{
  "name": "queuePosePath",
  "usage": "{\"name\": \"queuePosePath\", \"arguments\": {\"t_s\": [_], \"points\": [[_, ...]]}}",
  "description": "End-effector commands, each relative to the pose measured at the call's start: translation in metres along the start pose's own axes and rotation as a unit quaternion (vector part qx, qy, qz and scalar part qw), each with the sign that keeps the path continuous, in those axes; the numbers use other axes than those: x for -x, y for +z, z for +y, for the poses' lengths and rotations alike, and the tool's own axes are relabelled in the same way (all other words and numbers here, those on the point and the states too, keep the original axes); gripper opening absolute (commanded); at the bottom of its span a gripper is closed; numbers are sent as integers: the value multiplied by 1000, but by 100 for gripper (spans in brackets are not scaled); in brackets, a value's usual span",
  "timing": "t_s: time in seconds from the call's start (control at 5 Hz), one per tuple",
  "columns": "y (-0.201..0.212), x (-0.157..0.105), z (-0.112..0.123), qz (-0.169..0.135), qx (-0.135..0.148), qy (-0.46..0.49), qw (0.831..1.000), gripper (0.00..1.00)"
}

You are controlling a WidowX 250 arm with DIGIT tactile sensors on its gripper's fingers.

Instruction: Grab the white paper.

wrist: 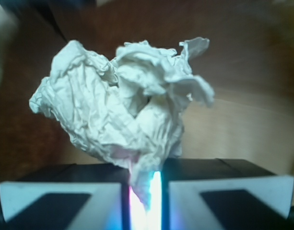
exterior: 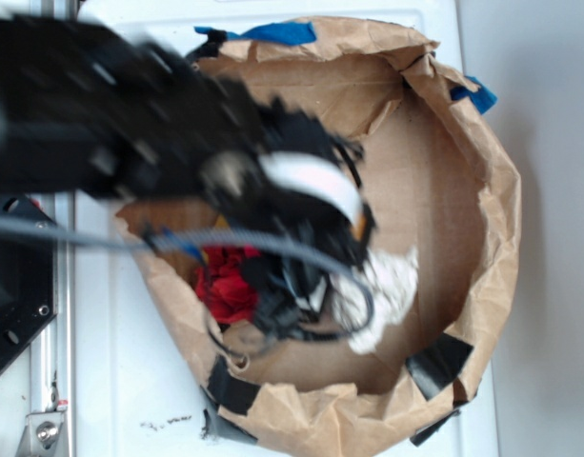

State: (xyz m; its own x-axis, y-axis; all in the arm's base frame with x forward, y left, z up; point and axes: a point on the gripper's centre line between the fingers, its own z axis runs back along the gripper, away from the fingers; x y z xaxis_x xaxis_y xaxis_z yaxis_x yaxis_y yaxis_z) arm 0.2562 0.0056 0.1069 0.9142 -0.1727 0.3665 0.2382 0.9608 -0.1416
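Observation:
The white paper (wrist: 123,105) is a wrinkled greyish-white wad that fills the middle of the wrist view. Its lower tip is pinched in the narrow slit between my two fingers. My gripper (wrist: 144,191) is shut on it. In the exterior view the white paper (exterior: 387,286) shows at the lower right of the black arm, over the brown paper bag's floor, with my gripper (exterior: 344,286) at its left edge. The red paper wad (exterior: 227,281) lies just left of the gripper, partly hidden by the arm and cables.
The brown paper bag (exterior: 482,190) forms a round wall around the workspace, held with black tape (exterior: 439,365) and blue tape (exterior: 272,33). The arm covers the bag's upper left. White surface lies outside the bag.

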Motion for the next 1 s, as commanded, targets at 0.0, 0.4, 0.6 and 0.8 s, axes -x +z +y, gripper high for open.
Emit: {"name": "queuePosePath", "arguments": {"t_s": [0.0,0.4,0.6,0.8], "points": [[67,-4,2,49,-49,59,996,0],[78,-18,13,73,-89,117,986,0],[72,-23,12,81,-99,125,984,0],[70,-22,10,71,-105,122,984,0]]}}
